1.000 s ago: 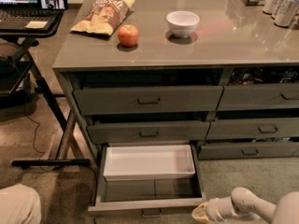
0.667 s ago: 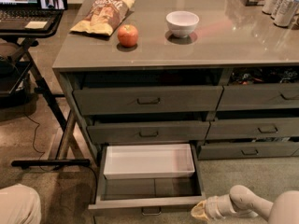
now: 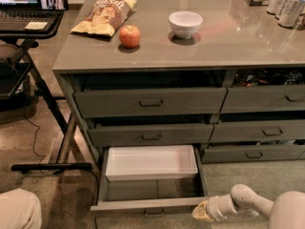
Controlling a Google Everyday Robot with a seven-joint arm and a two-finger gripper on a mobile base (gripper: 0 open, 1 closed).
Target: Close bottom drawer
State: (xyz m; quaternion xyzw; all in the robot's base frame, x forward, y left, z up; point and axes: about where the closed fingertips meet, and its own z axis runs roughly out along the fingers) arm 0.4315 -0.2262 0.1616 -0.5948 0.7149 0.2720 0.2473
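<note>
The bottom drawer (image 3: 143, 205) stands pulled out, white tray (image 3: 151, 162) inside. My end effector (image 3: 202, 212) seems to touch its right front corner; I cannot tell its opening.

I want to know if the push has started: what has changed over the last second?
I cannot tell whether the gripper's opening has changed. The gripper, at the end of the bottom drawer front, has at most crept slightly toward it. The drawer stays pulled out, its white tray showing. The apple, bowl and chip bag are unmoved.
</note>
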